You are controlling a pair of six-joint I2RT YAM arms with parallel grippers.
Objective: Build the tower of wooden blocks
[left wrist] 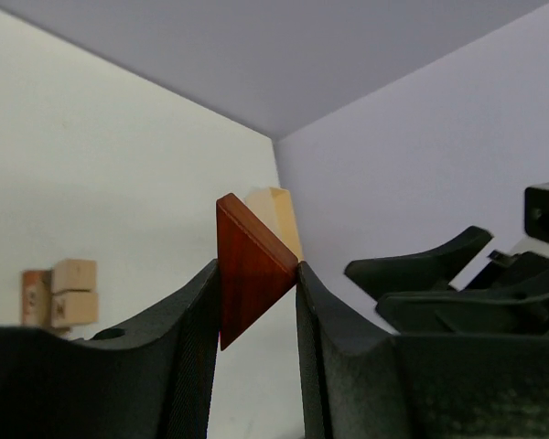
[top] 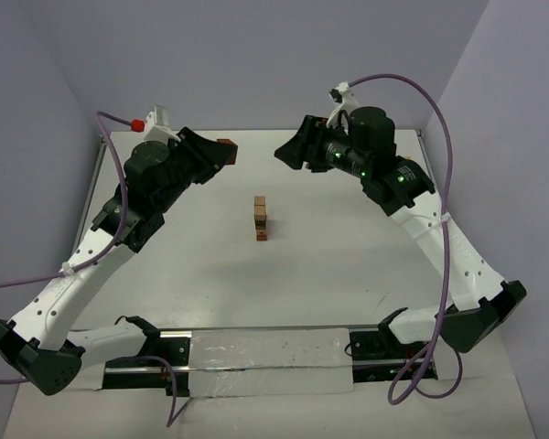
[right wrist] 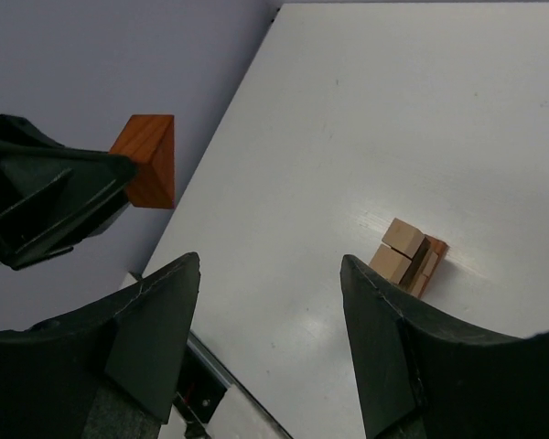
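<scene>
Left hand (left wrist: 256,279) clamps a reddish wedge (left wrist: 247,251) — right hand (right wrist: 267,265) open — tower (top: 261,219) standing apart.

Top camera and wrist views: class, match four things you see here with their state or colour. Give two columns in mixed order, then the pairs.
Column one:
1 left gripper
2 right gripper
3 block tower
4 wedge

Column two:
A open, holding nothing
B standing on the table
C shut on the wedge
D reddish-brown

Pairs: 1-C, 2-A, 3-B, 4-D
</scene>
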